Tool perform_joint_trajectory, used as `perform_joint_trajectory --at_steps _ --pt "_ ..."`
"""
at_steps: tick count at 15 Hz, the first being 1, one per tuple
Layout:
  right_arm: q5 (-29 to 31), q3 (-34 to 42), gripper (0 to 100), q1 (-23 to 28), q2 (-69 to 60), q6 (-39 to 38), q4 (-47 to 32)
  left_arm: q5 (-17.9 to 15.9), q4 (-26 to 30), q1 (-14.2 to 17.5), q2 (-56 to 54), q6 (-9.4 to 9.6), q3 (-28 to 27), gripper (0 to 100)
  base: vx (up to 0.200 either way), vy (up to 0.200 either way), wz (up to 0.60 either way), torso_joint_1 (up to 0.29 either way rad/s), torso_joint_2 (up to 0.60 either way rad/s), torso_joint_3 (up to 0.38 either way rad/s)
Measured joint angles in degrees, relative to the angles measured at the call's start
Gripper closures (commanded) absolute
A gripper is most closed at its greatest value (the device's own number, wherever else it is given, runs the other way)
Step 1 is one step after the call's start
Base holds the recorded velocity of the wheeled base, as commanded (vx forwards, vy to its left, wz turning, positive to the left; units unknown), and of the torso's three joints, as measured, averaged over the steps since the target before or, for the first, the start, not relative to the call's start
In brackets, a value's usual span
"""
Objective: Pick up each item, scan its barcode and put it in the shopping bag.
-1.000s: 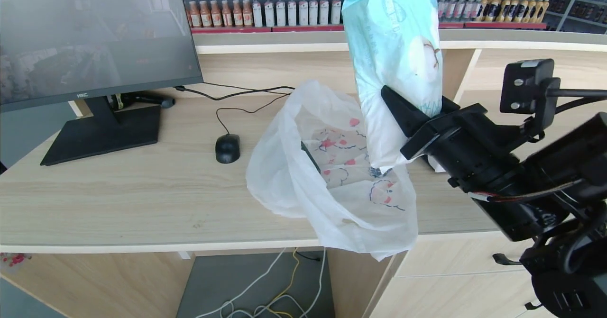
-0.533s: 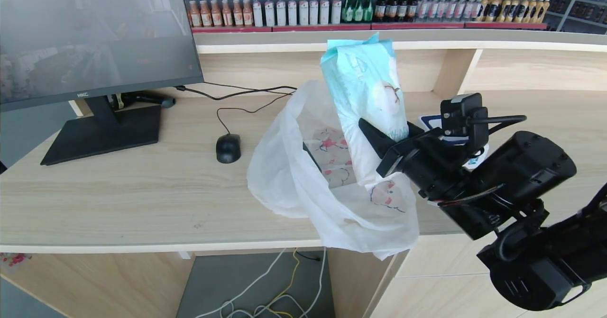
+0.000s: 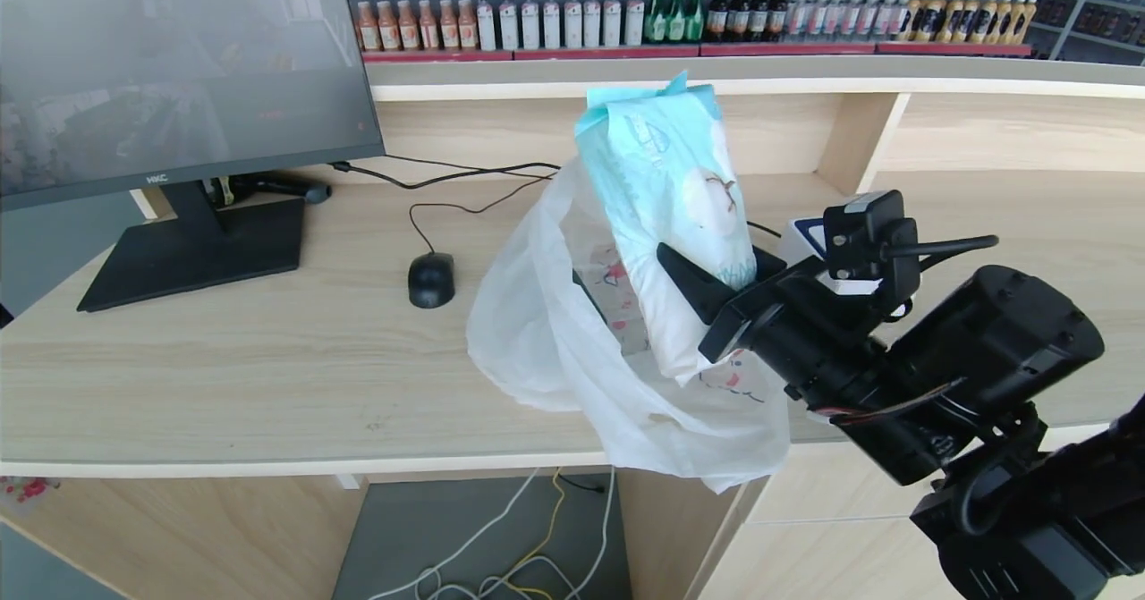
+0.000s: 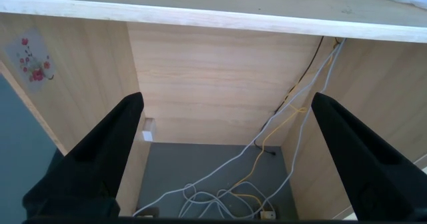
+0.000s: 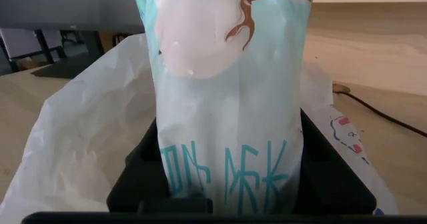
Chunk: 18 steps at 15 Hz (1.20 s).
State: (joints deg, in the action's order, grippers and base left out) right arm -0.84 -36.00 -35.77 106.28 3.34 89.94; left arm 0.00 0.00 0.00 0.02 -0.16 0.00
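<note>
A teal and white pack [image 3: 666, 215] stands nearly upright, its top leaning slightly toward the monitor side, gripped low on its body by the right tool [image 3: 716, 265], whose two black fingers [image 3: 684, 271] press against its opposite sides. In the right wrist view the pack [image 5: 230, 117] sits squarely in the tool [image 5: 230, 184], with a finger on each flank. From the head camera, the pack's lower end lies inside the open mouth of the white bag [image 3: 555, 341], which slumps on the worktop [image 3: 224, 367] with one corner hanging over the front edge. Printed cartoon figures show on the bag's inner wall.

A white and blue device [image 3: 805, 238] sits on the worktop just behind the right arm. A black mouse [image 3: 430, 279] lies near the bag's left side, and a monitor [image 3: 170, 63] stands well apart at far left. Bottles [image 3: 680, 17] line a shelf behind.

The left tool [image 4: 227, 101] hangs below the worktop's edge with its fingers spread wide and nothing between them, facing loose cables [image 4: 233, 184] under the worktop.
</note>
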Motion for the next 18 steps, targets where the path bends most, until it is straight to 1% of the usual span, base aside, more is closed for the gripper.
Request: perform_joint_trajectory --at_steps 7,11,15,18 --pt "-0.5 -0.1 100 -3.6 0.0 0.0 0.0 0.0 0.0 0.0 0.0 0.0 0.0 0 0.0 0.0 0.0 0.0 0.0 0.0" --pt "-2.4 2.3 100 -6.4 0.0 0.2 0.0 0.0 0.0 0.0 0.0 0.0 0.0 0 0.0 0.0 0.0 0.0 0.0 0.0" --pt "-2.3 6.9 100 -4.3 -1.7 0.2 0.0 0.0 0.0 0.0 0.0 0.0 0.0 0 0.0 0.0 0.0 0.0 0.0 0.0" --pt "-2.2 8.6 100 -3.7 -2.8 0.2 0.0 0.0 0.0 0.0 0.0 0.0 0.0 0 0.0 0.0 0.0 0.0 0.0 0.0"
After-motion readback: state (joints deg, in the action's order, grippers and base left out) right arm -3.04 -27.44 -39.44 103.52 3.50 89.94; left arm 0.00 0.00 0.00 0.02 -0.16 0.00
